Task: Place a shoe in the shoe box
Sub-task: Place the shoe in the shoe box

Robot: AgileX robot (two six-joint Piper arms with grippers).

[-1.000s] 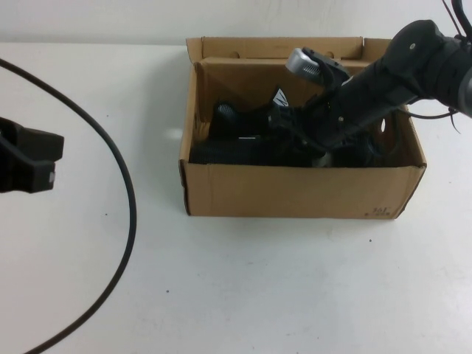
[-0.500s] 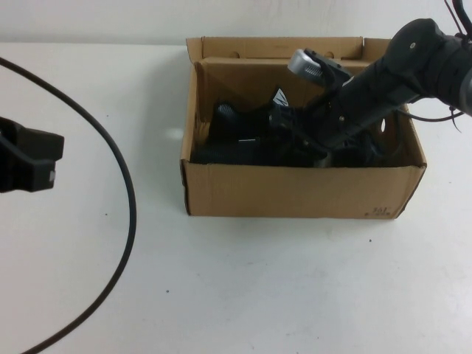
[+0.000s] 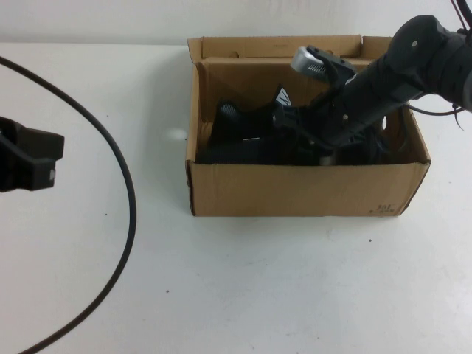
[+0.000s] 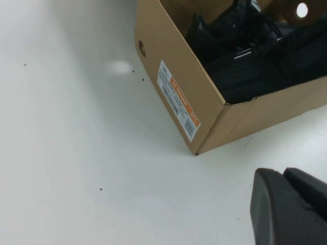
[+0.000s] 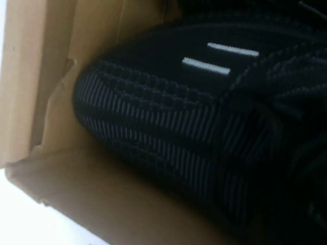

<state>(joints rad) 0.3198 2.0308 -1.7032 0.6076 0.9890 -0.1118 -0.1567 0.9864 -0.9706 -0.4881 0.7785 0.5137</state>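
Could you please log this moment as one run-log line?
black mesh sneaker: inside brown cardboard shoe box | right gripper: in box | left gripper: parked at left, shut

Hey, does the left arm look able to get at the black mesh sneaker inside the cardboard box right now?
Probably not easily. The black mesh sneaker lies inside the brown cardboard box, where the right hand already reaches in; the left hand, shut, sits well off to the box's left.

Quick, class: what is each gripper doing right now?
Left gripper: shut, empty, parked left of the box.
Right gripper: inside the box at the shoe, grip unclear.
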